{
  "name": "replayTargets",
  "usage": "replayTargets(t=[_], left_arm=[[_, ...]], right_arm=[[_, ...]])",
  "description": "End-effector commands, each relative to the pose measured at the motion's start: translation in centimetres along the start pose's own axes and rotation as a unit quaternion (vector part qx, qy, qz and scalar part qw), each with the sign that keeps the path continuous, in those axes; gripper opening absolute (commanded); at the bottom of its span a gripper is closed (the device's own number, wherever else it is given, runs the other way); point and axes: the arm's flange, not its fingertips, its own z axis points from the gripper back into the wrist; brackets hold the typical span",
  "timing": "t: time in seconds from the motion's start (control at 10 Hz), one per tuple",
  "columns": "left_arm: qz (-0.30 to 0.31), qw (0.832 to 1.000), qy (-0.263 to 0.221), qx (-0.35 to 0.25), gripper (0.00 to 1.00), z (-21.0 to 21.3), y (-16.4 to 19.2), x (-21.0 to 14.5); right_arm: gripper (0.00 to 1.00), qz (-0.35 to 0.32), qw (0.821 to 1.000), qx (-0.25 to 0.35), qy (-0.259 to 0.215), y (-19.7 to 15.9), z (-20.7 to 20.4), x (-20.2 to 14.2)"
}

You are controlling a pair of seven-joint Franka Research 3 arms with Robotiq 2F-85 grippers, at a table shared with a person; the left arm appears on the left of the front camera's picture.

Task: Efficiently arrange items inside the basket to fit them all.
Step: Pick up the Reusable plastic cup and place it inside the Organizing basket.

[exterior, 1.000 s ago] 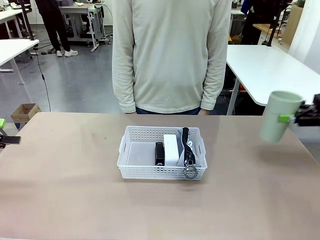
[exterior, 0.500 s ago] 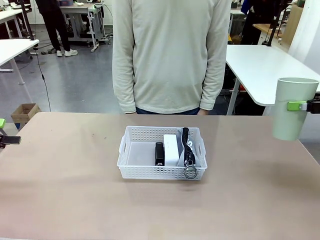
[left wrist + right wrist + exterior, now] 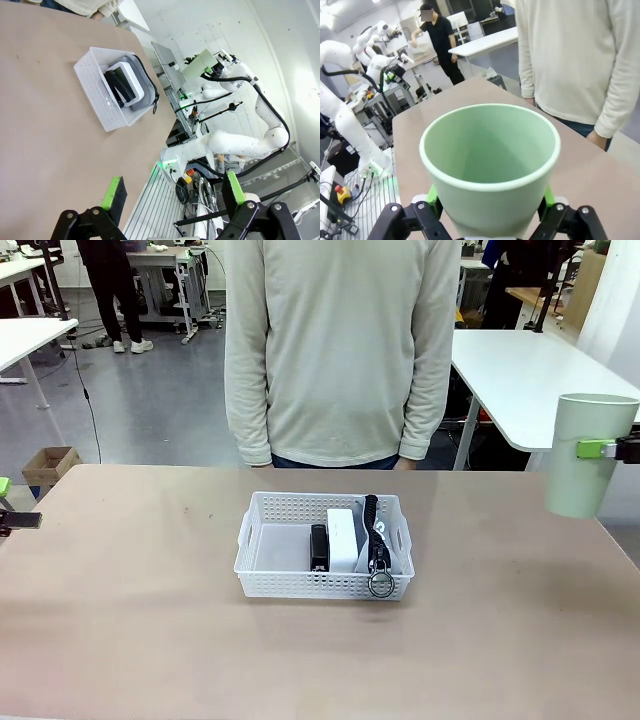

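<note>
Your right gripper (image 3: pixel 487 212) squeezes the green cup (image 3: pixel 588 454) upright, high at 3 o'clock from the basket (image 3: pixel 262 576), ready to carry over. The stapler (image 3: pixel 319 546), white box (image 3: pixel 342 538) and pouch (image 3: pixel 378 540) crowd the basket's 3 o'clock half, so its 9 o'clock half is free. Your left gripper (image 3: pixel 174 196) is wide open, holding nothing.

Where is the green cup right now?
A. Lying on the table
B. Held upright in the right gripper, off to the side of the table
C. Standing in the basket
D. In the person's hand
B: the right gripper clamps the upright green cup, far from the basket.
</note>
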Motion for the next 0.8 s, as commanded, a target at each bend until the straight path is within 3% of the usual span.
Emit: replayTargets(t=[0.0, 0.1, 0.3, 0.6, 0.7], left_arm=[[-0.004, 1.000, 0.005, 0.003, 1.00, 0.1, -0.2, -0.3], [-0.004, 1.000, 0.005, 0.003, 1.00, 0.1, -0.2, -0.3], [-0.004, 1.000, 0.005, 0.003, 1.00, 0.1, -0.2, -0.3], [-0.004, 1.000, 0.005, 0.003, 1.00, 0.1, -0.2, -0.3], [-0.004, 1.000, 0.005, 0.003, 1.00, 0.1, -0.2, -0.3]], right_arm=[[0.88, 0.045, 0.998, 0.018, 0.049, 4.3, -3.5, 4.3], [0.88, 0.061, 0.994, 0.053, 0.069, 7.4, -5.6, 6.6], [0.88, 0.039, 0.994, 0.011, 0.100, 12.4, -11.6, 10.2], [0.88, -0.097, 0.984, 0.027, 0.147, 17.9, -22.8, 13.2], [0.88, -0.123, 0.977, -0.002, 0.172, 19.0, -25.9, 13.4]])
